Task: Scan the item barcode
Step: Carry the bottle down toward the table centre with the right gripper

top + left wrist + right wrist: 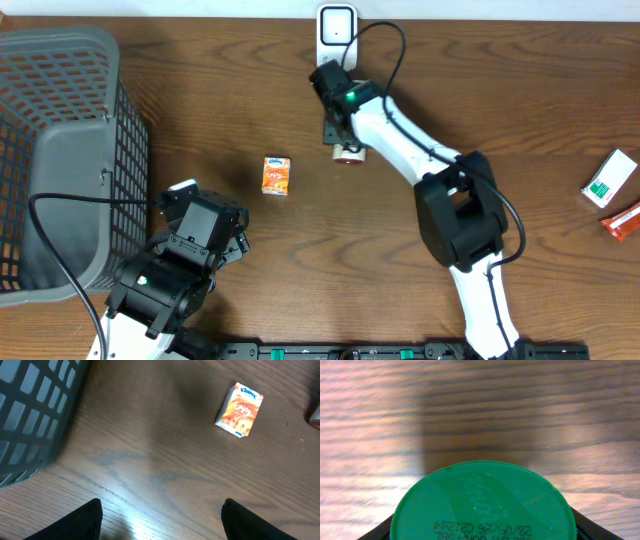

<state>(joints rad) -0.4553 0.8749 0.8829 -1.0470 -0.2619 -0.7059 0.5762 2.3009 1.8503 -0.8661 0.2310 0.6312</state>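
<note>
My right gripper (pixel 343 135) is shut on a round green-lidded item (pixel 482 505). The lid fills the lower part of the right wrist view, with a printed date code along its bottom edge. From overhead the item's reddish body (pixel 350 153) hangs just in front of the white barcode scanner (pixel 337 25) at the table's far edge. Any barcode is hidden. My left gripper (pixel 162 520) is open over bare wood at the near left, with nothing between its dark fingertips (pixel 85 520).
A grey mesh basket (pixel 60 150) stands at the left, close to my left arm. An orange Kleenex pack (pixel 277 175) lies mid-table. At the right edge lie a white-and-green box (pixel 610 178) and a red packet (pixel 622 220).
</note>
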